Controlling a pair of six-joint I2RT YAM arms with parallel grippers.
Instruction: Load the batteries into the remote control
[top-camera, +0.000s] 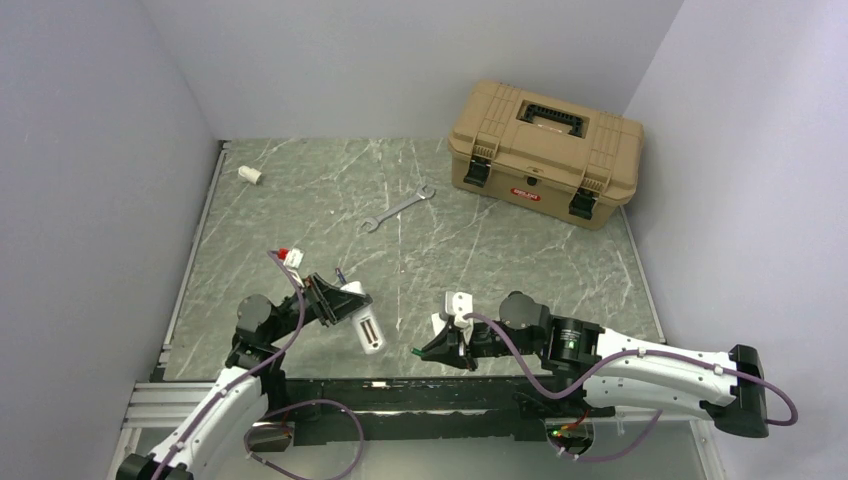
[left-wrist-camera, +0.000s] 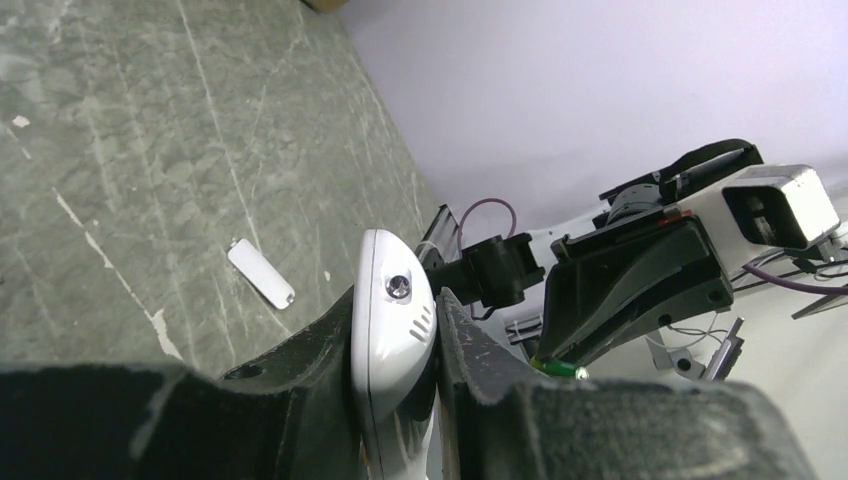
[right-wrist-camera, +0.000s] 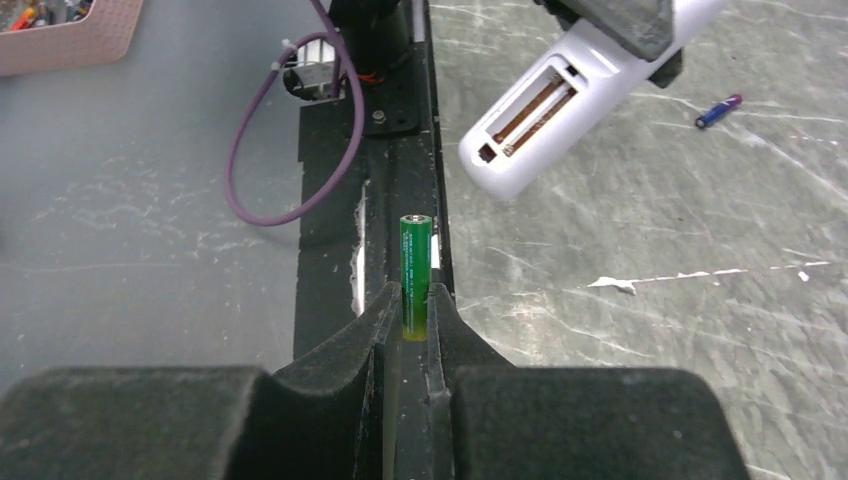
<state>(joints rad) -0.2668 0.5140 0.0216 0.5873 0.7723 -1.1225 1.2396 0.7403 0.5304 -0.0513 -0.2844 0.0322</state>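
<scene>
My left gripper (top-camera: 335, 300) (left-wrist-camera: 400, 310) is shut on the white remote control (top-camera: 364, 322) (left-wrist-camera: 392, 335) and holds it tilted above the table. Its rectangular recess (right-wrist-camera: 528, 108) faces the right wrist camera and holds no battery. My right gripper (top-camera: 426, 350) (right-wrist-camera: 413, 298) is shut on the green battery (right-wrist-camera: 415, 262) by one end, a short way right of the remote; the battery's tip also shows in the left wrist view (left-wrist-camera: 556, 368). The dark blue-purple battery (right-wrist-camera: 718, 111) (top-camera: 341, 273) lies on the table beyond the remote.
A small white tab (left-wrist-camera: 261, 273) lies flat on the table near the remote. A metal wrench (top-camera: 396, 209) lies mid-table, a tan toolbox (top-camera: 545, 150) stands at the back right, and a short white tube stub (top-camera: 249, 174) sits at the back left. The black base rail (right-wrist-camera: 400, 150) runs under the right gripper.
</scene>
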